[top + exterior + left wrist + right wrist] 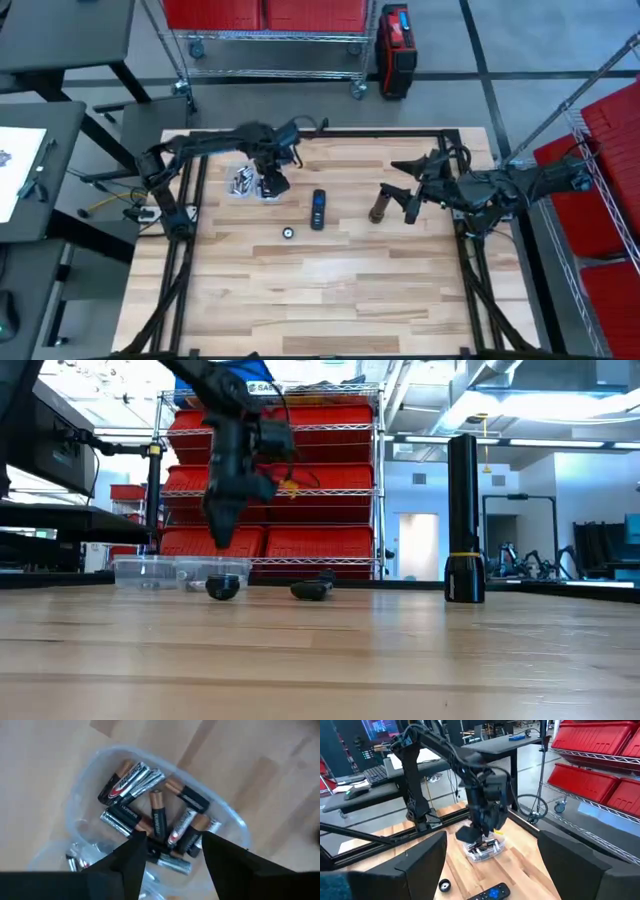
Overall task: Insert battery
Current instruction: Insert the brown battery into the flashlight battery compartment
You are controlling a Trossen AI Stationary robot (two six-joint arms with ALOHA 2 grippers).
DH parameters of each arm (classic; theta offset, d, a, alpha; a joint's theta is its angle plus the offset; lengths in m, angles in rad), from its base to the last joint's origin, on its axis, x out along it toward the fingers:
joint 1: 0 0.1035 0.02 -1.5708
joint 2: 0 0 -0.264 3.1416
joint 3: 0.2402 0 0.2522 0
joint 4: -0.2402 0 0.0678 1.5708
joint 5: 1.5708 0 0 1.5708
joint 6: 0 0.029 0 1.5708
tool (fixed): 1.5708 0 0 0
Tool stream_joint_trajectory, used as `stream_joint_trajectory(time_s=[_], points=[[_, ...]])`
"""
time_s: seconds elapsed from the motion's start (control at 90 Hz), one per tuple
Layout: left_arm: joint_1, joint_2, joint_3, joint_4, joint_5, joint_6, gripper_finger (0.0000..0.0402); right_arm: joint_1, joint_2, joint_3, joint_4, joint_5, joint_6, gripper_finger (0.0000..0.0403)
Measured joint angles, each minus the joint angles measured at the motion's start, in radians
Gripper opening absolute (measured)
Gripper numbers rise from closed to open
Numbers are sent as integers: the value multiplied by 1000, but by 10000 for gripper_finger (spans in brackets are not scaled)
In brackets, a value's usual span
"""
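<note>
Hovering my left gripper (170, 852), fingers spread | batteries (155, 820): black-and-copper cells heaped in clear tub (90, 780) just below | right gripper (490, 870) open, well apart beside flashlight (378, 206)

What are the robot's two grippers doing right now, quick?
Left gripper: open, holding nothing, over the clear tub of batteries.
Right gripper: open, holding nothing, near the upright flashlight.

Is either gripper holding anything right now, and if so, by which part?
Nothing is held. The left gripper hangs open above the batteries in the clear container. The right gripper is open and empty, near the upright flashlight.
</note>
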Motion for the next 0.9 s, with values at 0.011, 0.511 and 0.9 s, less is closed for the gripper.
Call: stream_joint_trajectory(time_s=[0.011,0.511,0.9], points=[[0,0,-8,9,0,3,169,0,0,0,0,0,0,302],[-1,-5,-221,254,-102,8,169,5,0,0,10,2,3,302],[0,-2,-245,287,-54,1,168,7,0,0,37,3,2,302]])
